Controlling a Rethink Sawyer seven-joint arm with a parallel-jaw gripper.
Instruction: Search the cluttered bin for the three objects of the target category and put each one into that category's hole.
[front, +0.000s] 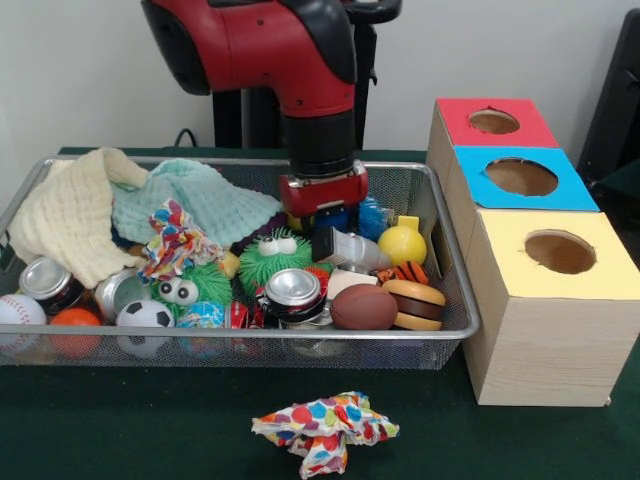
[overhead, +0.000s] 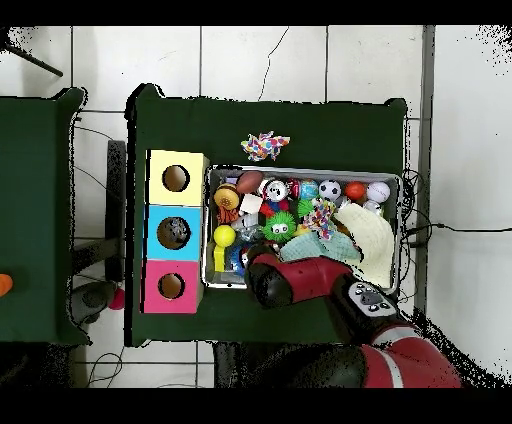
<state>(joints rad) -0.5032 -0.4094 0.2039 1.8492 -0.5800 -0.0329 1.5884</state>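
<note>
The wire mesh bin (front: 300, 337) sits mid-table, full of clutter. It holds a cream cloth (front: 70, 215), a teal cloth (front: 205, 200), green fuzzy toys (front: 275, 255), crushed cans (front: 292, 292), balls, a brown football (front: 364, 307) and a burger toy (front: 416, 304). My gripper (front: 325, 220) reaches down into the back right of the bin among blue items, its lower part hidden by clutter. The hole (front: 521, 177) in the blue-topped box lies right of the bin. In the overhead view the arm (overhead: 300, 280) covers the gripper, with the bin rim (overhead: 300, 171) and the blue hole (overhead: 173, 233) in sight.
The red-topped box (front: 495, 122) and the yellow-topped box (front: 560, 252) flank the blue one in a row beside the bin. A multicoloured dotted cloth (front: 325, 428) lies on the green table in front of the bin; it also shows in the overhead view (overhead: 264, 145).
</note>
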